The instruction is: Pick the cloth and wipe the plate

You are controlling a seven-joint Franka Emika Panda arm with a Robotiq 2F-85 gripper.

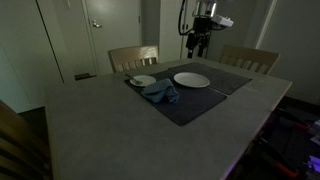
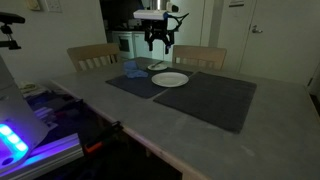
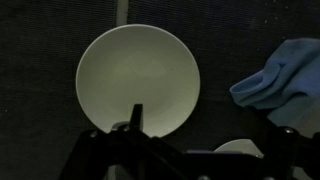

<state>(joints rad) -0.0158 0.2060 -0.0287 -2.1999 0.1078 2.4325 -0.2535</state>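
A large white plate (image 1: 191,79) lies on a dark placemat (image 1: 205,102) on the grey table. It shows in both exterior views (image 2: 170,79) and sits near the centre of the wrist view (image 3: 138,80). A crumpled blue cloth (image 1: 160,92) lies beside it on the mat, also in an exterior view (image 2: 132,68) and at the right of the wrist view (image 3: 282,78). My gripper (image 1: 198,42) hangs well above the plate, open and empty. It also shows in an exterior view (image 2: 157,40) and in the wrist view (image 3: 212,125).
A small white plate (image 1: 143,81) sits next to the cloth, partly seen in the wrist view (image 3: 240,148). A second dark placemat (image 2: 215,98) lies alongside. Two wooden chairs (image 1: 133,57) (image 1: 250,58) stand at the table's far side.
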